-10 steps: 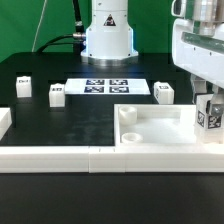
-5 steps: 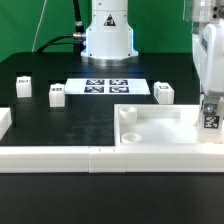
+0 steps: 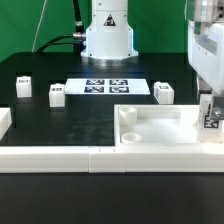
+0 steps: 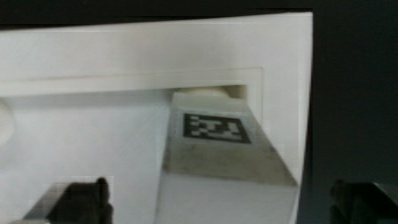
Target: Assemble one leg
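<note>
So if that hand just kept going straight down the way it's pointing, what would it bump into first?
Most likely the leg directly beneath the hand, standing at the corner of the white tray. Depth is hard to judge, so this is a best guess.

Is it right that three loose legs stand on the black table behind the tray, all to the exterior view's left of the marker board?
Not quite. Three legs stand loose, but only two are to the exterior view's left of the marker board; the third leg stands at its right, behind the tray. The exterior view shows this.
</note>
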### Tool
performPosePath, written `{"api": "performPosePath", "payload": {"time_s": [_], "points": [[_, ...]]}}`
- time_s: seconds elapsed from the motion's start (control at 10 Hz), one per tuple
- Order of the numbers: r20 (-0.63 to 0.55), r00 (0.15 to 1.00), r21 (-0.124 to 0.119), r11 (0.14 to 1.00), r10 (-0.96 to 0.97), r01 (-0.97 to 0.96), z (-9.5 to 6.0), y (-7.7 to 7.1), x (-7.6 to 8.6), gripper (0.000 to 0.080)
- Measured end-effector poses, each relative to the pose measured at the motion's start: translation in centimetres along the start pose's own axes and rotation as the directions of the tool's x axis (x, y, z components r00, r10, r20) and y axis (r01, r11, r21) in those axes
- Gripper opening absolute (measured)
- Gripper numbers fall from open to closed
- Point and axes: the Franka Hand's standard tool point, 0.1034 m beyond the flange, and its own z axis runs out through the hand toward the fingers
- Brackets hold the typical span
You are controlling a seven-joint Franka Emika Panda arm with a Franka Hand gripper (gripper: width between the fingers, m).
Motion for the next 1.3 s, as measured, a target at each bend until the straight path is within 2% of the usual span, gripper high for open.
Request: {"api": "performPosePath", "payload": {"time_s": [0.3,0.5,0.8,0.9,1.2,1.3], "points": [[-0.011,0.945,-0.001,0.945,-0.327,0.327,0.0,-0.07,-0.08,0.0648],[-0.012,0.885,-0.004,0.885,-0.465,0.465,0.04,-0.04,-0.36,0.0649],[-0.018,0.723,-0.013,0.723,-0.691,0.691,0.03,-0.08,-0.46,0.0649],[-0.025,0.607,-0.031,0.607,-0.794,0.794,0.05,-0.05,-0.49,0.0649],[-0.02,0.406,-0.045,0.406,-0.914,0.913,0.02,-0.05,-0.48,0.0649],[-0.019,0.387,-0.045,0.388,-0.922,0.921,0.03,-0.05,-0.42,0.0649]]}}
